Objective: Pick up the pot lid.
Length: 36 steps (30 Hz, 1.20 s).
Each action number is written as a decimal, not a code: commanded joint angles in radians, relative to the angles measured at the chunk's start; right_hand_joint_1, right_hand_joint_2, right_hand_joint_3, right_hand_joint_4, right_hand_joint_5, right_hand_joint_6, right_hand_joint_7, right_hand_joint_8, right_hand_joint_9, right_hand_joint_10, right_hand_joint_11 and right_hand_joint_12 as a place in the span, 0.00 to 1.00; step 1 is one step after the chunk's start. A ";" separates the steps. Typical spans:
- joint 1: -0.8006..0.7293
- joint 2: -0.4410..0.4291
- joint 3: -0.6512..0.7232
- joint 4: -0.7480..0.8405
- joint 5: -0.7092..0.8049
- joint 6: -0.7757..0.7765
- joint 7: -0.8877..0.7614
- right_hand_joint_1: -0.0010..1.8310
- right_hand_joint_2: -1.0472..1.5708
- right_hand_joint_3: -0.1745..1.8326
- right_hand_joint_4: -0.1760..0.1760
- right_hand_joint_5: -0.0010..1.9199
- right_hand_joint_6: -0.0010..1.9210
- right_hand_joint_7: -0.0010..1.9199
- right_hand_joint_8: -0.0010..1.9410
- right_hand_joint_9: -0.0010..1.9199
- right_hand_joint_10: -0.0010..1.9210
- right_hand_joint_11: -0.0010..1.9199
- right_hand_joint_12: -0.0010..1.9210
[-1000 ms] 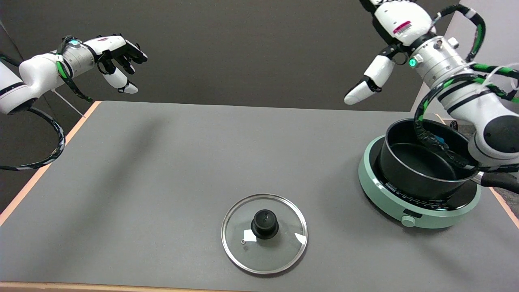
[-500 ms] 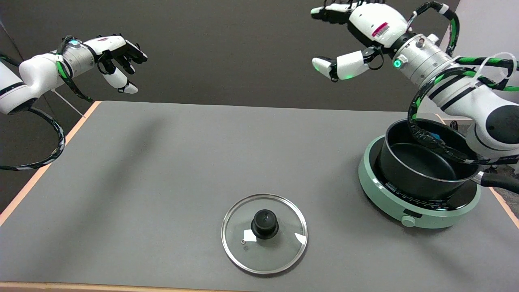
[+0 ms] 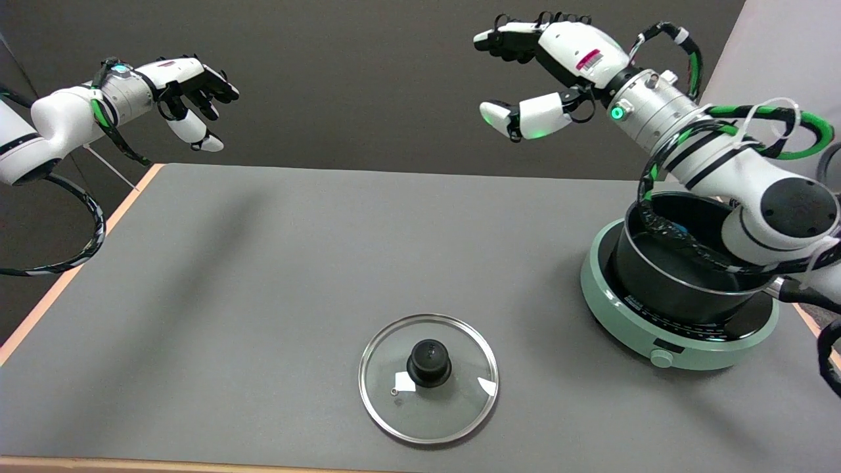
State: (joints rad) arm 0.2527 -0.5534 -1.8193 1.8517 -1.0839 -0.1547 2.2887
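A round glass pot lid (image 3: 428,378) with a steel rim and a black knob (image 3: 429,362) lies flat on the grey table near its front edge. My right hand (image 3: 542,75) hangs high in the air above the table's far side, well away from the lid, up and to the right of it. Its fingers are spread apart from the thumb and nothing is between them.
A black pot (image 3: 690,263) stands on a pale green induction hob (image 3: 663,335) at the right, with my right arm (image 3: 736,177) passing above it. The idle left hand (image 3: 187,82) hangs at the upper left. Table edges (image 3: 59,289) run along the left and front.
My right hand has swung leftward and come further into view, from above the pot's far side toward the table's middle. The lid has not moved.
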 commanded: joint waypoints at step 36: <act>0.175 -0.121 -0.130 0.018 0.043 0.176 -0.051 0.36 0.65 0.52 0.67 0.29 0.14 0.31 0.11 0.30 0.18 0.23 0.50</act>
State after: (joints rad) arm 0.3867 -0.6665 -1.9355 1.8637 -1.0387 -0.0786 2.2474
